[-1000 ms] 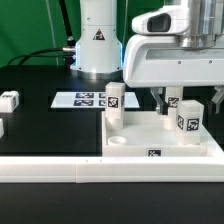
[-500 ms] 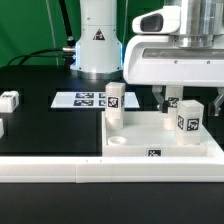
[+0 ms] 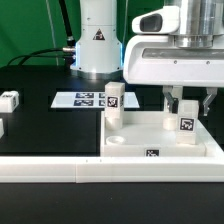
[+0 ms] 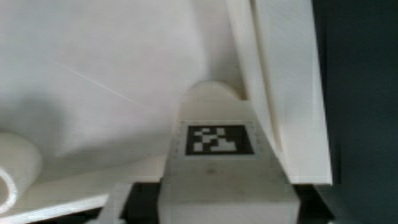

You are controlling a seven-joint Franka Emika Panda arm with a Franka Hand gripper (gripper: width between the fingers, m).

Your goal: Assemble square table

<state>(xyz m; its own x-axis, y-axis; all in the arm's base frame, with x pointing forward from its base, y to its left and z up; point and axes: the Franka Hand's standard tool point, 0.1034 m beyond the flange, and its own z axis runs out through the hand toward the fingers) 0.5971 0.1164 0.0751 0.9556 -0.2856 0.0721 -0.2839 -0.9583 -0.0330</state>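
**Counter** (image 3: 40,130): black surface; all parts are carried on it.

**Border rail** (image 3: 60,172): long and white, laid along the near edge. Not part of the furniture.

**Square table slab** (image 3: 140,128): white, rimmed, laid flat at the exterior view's right, just behind the rail. A tag is borne on its near edge.

**Hand** (image 3: 187,101): hung above the slab's right side and set partly open. One finger is placed to each side of a leg. The pads are closed on it, so a grip is recorded.

**Marker board** (image 3: 85,99): flat, well apart to the left.

**Legs**: one tagged leg (image 3: 186,124) is stood upright on the slab near its right-hand rim, between the fingers, and is seen close beside the wall in the wrist view (image 4: 217,150). A second leg (image 3: 114,100) is stood at the slab's far-left corner. A loose leg (image 3: 8,99) is laid on the counter far left.

**Step in hand**: judged to be the grasping of the right-hand leg.

**Next move**: the leg should be kept upright while it is turned or pressed into its pocket.
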